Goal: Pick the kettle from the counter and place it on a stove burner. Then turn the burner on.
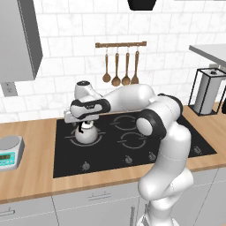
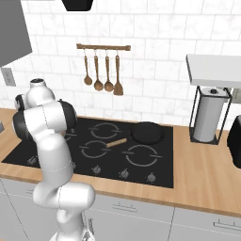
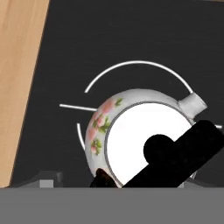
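The kettle (image 1: 86, 134) stands upright on the black cooktop (image 1: 106, 154), inside the left stove burner ring (image 1: 69, 137). In the hand view the kettle (image 3: 131, 131) looks white with pink flowers, a black arched handle and a black knob, and the ring's arcs (image 3: 131, 64) curve around it. My gripper (image 1: 84, 124) hangs just above the handle. Its finger tips sit wide apart at the bottom of the hand view, with nothing held between them. In the right base view the arm hides the kettle. The wood-grain counter (image 1: 31, 176) surrounds the cooktop.
A grey digital scale (image 1: 9, 152) sits on the counter at the left. Cooktop knobs (image 1: 128, 160) line the front edge. A dark pan (image 2: 147, 132) with a wooden handle occupies the back-right burner. A paper towel holder (image 2: 207, 117) stands at the right, and utensils (image 1: 120, 66) hang on the wall.
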You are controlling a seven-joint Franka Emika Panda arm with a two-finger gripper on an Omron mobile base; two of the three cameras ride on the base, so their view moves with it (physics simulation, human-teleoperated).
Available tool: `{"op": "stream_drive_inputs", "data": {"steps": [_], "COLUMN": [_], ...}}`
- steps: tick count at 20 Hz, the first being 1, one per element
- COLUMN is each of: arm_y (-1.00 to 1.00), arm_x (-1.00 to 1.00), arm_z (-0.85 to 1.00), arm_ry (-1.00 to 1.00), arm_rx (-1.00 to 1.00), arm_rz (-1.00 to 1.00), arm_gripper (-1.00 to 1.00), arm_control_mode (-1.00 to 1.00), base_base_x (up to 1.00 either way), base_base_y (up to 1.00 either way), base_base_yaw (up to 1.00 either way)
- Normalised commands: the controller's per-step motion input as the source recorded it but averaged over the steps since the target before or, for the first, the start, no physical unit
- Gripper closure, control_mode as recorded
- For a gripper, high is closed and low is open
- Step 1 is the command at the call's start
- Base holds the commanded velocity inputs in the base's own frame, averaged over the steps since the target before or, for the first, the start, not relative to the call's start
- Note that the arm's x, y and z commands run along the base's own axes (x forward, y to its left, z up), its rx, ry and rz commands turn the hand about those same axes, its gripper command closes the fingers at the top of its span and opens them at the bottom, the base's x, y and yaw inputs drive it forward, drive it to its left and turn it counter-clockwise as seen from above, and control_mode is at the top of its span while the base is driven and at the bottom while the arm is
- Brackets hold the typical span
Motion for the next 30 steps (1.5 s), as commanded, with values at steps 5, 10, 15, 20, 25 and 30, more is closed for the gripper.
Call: {"op": "stream_drive_inputs", "data": {"steps": [5,10,15,20,25,30], "arm_y": [-0.04,0.00,0.00,0.00,0.00,-0.01], "arm_x": [0.00,0.00,0.00,-0.05,-0.03,-0.06], "arm_z": [0.00,0.00,0.00,0.00,0.00,0.13], "arm_ry": [0.00,0.00,0.00,0.00,0.00,-0.01], "arm_rx": [-0.01,-0.01,-0.03,0.00,0.00,0.00], "arm_rz": [0.00,0.00,-0.06,-0.17,-0.19,-0.15], "arm_gripper": [-1.00,-1.00,-1.00,-1.00,-1.00,-1.00], "arm_control_mode": [-1.00,-1.00,-1.00,-1.00,-1.00,-1.00], "base_base_x": [0.00,0.00,0.00,0.00,0.00,0.00], "base_base_y": [0.00,0.00,0.00,0.00,0.00,0.00], "base_base_yaw": [0.00,0.00,0.00,0.00,0.00,0.00]}}
